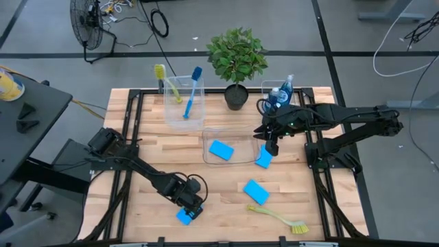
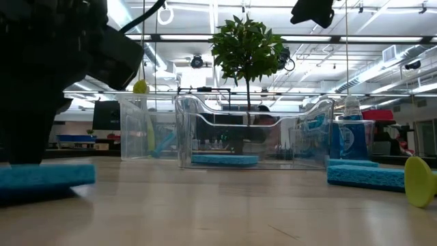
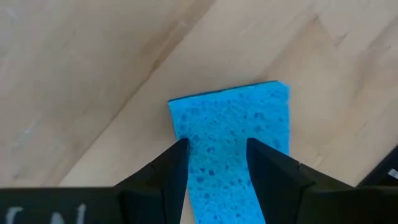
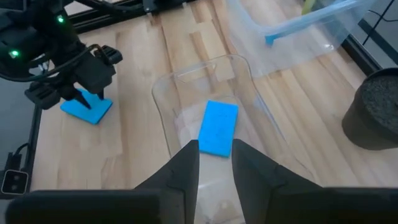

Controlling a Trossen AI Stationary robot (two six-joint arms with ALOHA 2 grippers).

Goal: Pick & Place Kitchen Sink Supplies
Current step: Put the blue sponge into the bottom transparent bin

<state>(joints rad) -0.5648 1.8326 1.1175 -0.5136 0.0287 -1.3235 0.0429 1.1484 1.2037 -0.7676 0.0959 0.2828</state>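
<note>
A flat blue sponge (image 3: pixel 230 118) lies near the table's front left. My left gripper (image 3: pixel 217 143) is open and points down over it, its fingertips above the sponge's top face. My right gripper (image 1: pixel 272 145) hangs open and holds nothing, above the right end of a clear bin (image 1: pixel 230 132). That bin holds a second sponge (image 4: pixel 217 127). Two more sponges (image 1: pixel 264 158) (image 1: pixel 256 191) lie flat on the table. A yellow-green brush (image 1: pixel 281 218) lies near the front edge. My left gripper comes at the sponge from above, its two fingers (image 3: pixel 174 165) over the sponge's top face, set narrower than the sponge is wide. I cannot tell whether they touch it. The sponge lies flat on the table.
At the far left, a clear bin (image 1: pixel 180 118) holds a yellow-green brush (image 1: pixel 169 82) and a blue brush (image 1: pixel 193 89). At the far right, a bin (image 1: pixel 266 87) holds blue-liquid bottles (image 1: pixel 284 89). A potted plant (image 1: pixel 236 62) stands between them. Bare wood lies at the table's near middle.
</note>
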